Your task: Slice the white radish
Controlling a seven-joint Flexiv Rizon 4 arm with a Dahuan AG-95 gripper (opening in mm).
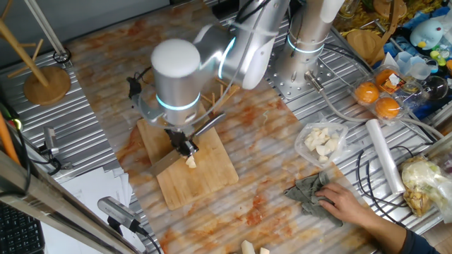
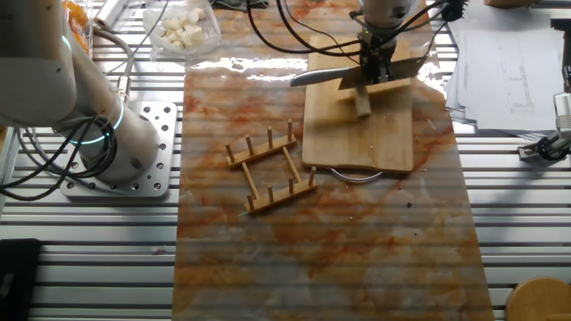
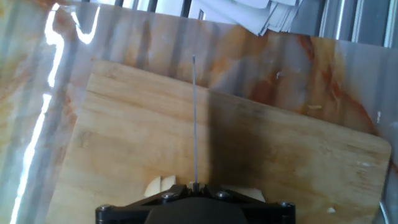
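A bamboo cutting board (image 1: 212, 176) (image 2: 366, 143) (image 3: 124, 137) lies on the marbled table. The white radish (image 1: 191, 162) (image 2: 362, 105) (image 3: 158, 185), a small cream strip, rests on it, and the hand view shows a cut through its near end. My gripper (image 1: 185, 146) (image 2: 375, 64) (image 3: 194, 190) is shut on a knife directly above the radish. The knife's blade (image 1: 164, 165) (image 2: 312, 78) lies across the board, and in the hand view it shows only as a thin edge-on line (image 3: 194, 118). The gripper's body hides most of the radish there.
A wooden rack (image 2: 272, 167) (image 1: 223, 94) stands beside the board. A clear container of whitish pieces (image 1: 321, 141) (image 2: 183, 27) sits nearby. A person's hand (image 1: 346, 203) presses a grey cloth (image 1: 305, 192). Two cream chunks (image 1: 254, 248) lie at the table's front edge. Papers (image 2: 508, 53) lie beyond the board.
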